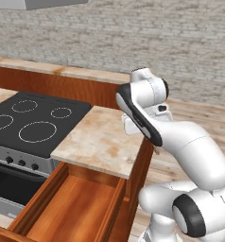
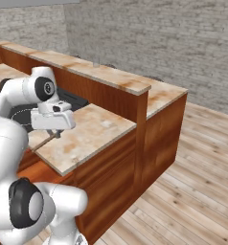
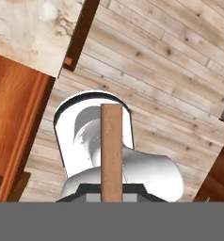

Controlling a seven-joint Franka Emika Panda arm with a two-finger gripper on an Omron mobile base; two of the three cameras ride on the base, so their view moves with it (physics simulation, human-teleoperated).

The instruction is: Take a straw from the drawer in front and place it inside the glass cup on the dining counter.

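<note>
My gripper (image 2: 54,132) hangs over the near corner of the small marbled top, shut on the straw (image 2: 43,144), a thin reddish-brown stick slanting down to the left from the fingers. In the hand view the straw (image 3: 111,146) rises straight up from between the jaws, with the robot's base and plank floor behind it. The drawer (image 1: 72,203) stands pulled open at the lower left, and the part of its wooden floor that shows is bare. The dining counter (image 2: 111,76) runs along the back. On it a faint clear shape, the glass cup (image 2: 96,63), stands well beyond the gripper.
A black cooktop (image 1: 34,118) with an oven front and knobs (image 1: 10,160) lies to the left of the small marbled top (image 1: 100,139). The plank floor (image 2: 192,182) spreads out to the right. A brick wall closes the back.
</note>
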